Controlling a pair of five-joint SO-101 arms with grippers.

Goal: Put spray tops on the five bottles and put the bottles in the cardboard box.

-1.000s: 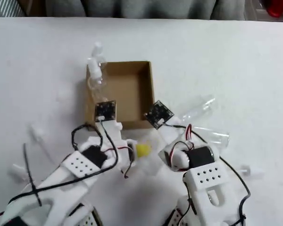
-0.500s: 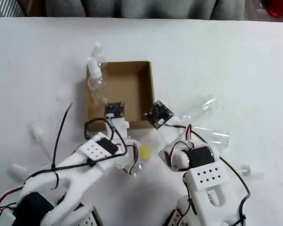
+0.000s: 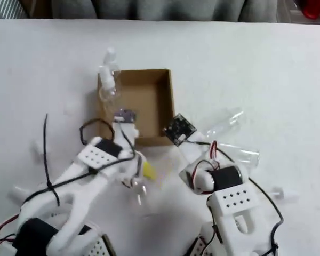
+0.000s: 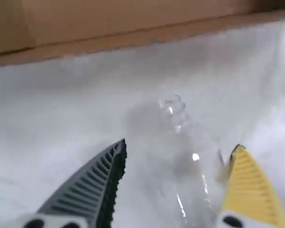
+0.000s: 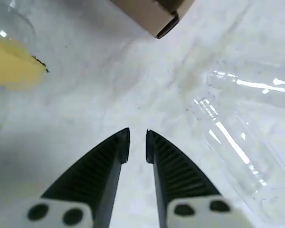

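Note:
My left gripper [image 4: 179,145] sits just in front of the cardboard box [image 3: 165,101], with its grey and yellow fingers on either side of a clear, topless bottle [image 4: 187,166]. The bottle's neck points toward the box wall [image 4: 109,28]. In the high view the yellow finger [image 3: 148,169] shows near the box's front edge. My right gripper [image 5: 137,137] hangs low over the table beside the box corner [image 5: 156,16], its fingers nearly together with nothing between them. Two clear bottles [image 5: 247,137] lie next to it. A bottle with a spray top [image 3: 108,80] stands at the box's far left corner.
The two topless bottles [image 3: 226,121] [image 3: 240,153] lie right of the box. Loose spray tops lie on the white table at the left [image 3: 42,149], front left [image 3: 18,192] and right [image 3: 285,193]. The table's far edge runs along the back.
The left arm has swung to the left and reached a little further toward the box, its open fingers on either side of the clear bottle. The right arm has stayed still.

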